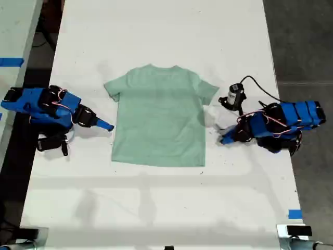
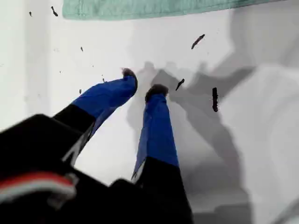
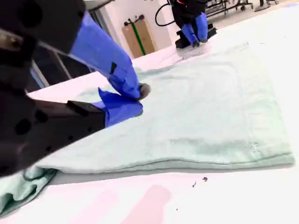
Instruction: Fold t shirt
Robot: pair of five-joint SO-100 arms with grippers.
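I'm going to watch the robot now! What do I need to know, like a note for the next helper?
My first claw: a little open, empty, over bare table just off the t shirt, on the exterior view's right.
My second claw: at the shirt's opposite side edge, on the exterior view's left. Its jaws are close together; I cannot tell if they pinch cloth.
T shirt: lying flat and spread out mid-table, neck toward the exterior view's top, both sleeves out.
Done: nothing folded yet.
Left: every fold. Probably start by grabbing a side edge.
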